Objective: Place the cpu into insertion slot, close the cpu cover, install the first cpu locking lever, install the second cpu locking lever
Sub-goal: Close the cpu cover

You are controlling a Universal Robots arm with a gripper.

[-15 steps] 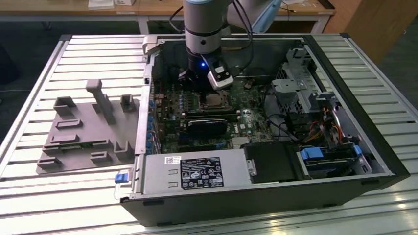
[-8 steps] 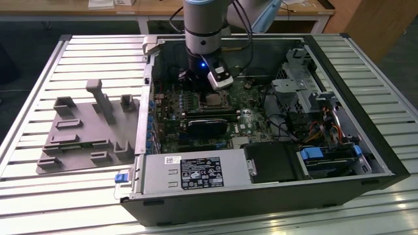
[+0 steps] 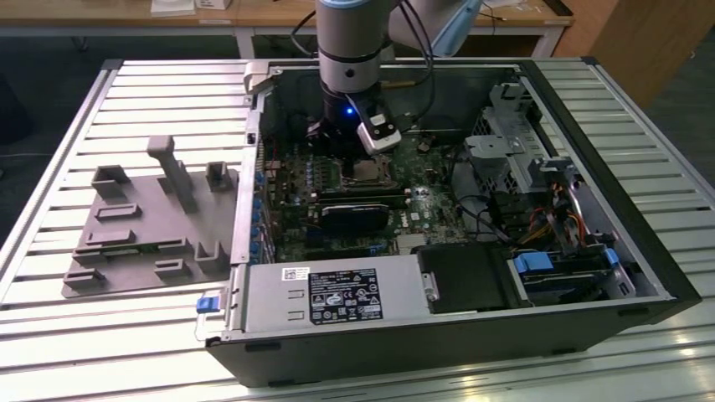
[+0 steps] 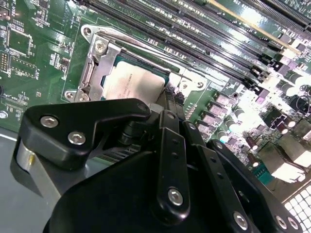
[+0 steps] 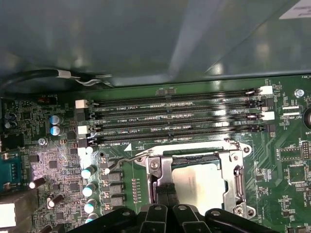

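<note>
The arm (image 3: 355, 50) is reaching down from the top middle of the exterior view into an open computer case (image 3: 625, 251). The case is lying on a table (image 3: 56, 126) made of silver strips. The gripper (image 5: 165, 191) is hanging low over the green board (image 5: 286, 160), right at the insertion slot (image 5: 194, 159), near the middle of the exterior view. Its two black fingers (image 5: 161, 191) are sitting close together, so the gripper is narrow, with nothing between them. The tips are pointing at one edge of the cpu cover (image 4: 92, 73); I cannot tell if they are touching it. The cpu (image 4: 133, 83) is lying flat inside the slot. The shiny cover is lying down around it like a frame, and the grey top is peeking through the window. A thin metal lever (image 5: 115, 165) is sticking out just beside the slot. Long black memory slots (image 5: 175, 116) are running side by side next to it. At the exterior view's left, a grey tray (image 3: 134, 226) is resting on the table, well apart from the gripper.
</note>
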